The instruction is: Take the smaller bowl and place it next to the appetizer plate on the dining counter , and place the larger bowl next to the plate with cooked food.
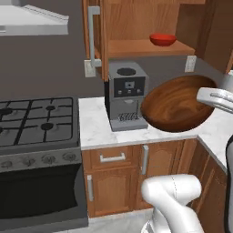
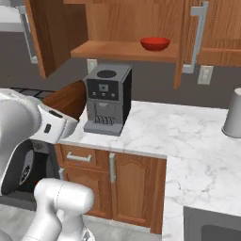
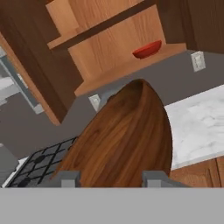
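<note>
2 dark finger tips of the gripper (image 3: 111, 178) appear clamped on the wide dark wooden bowl (image 1: 178, 103), held tilted beside the grey coffee machine (image 1: 125, 95). The small glossy red bowl (image 1: 163, 39) sits on the open cabinet shelf (image 1: 145, 48).

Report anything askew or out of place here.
The larger bowl is off any surface, tipped steeply on its side in the air in front of the coffee machine, in the gripper. The cabinet door hangs open, with the smaller bowl on its shelf. Nothing looks spilled or damaged.
</note>
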Tool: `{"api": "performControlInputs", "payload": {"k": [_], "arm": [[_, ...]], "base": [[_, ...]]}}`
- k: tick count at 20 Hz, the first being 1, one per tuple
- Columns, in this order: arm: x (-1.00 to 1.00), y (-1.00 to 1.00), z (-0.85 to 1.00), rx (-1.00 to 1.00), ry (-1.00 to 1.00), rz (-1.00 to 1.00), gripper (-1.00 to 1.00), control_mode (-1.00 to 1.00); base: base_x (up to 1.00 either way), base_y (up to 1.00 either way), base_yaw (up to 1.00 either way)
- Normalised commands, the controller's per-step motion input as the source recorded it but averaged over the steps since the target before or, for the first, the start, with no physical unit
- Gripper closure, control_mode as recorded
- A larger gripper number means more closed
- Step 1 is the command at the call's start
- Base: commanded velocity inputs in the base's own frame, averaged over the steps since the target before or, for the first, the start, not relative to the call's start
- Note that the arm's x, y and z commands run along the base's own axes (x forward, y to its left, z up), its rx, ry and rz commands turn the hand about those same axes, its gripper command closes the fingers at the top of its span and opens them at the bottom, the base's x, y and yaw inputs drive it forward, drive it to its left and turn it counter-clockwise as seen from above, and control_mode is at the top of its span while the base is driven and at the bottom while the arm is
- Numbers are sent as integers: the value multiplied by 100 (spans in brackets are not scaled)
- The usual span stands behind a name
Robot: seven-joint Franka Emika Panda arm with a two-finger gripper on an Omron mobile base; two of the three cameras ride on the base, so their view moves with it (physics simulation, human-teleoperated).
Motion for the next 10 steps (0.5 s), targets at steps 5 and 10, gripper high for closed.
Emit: {"api": "performControlInputs", "payload": {"k": [5,10], "arm": [[0,0,0,0,0,0,100,100],[0,0,0,0,0,0,100,100]], "base": [[-68,44,37],[-23,59,49]]}}
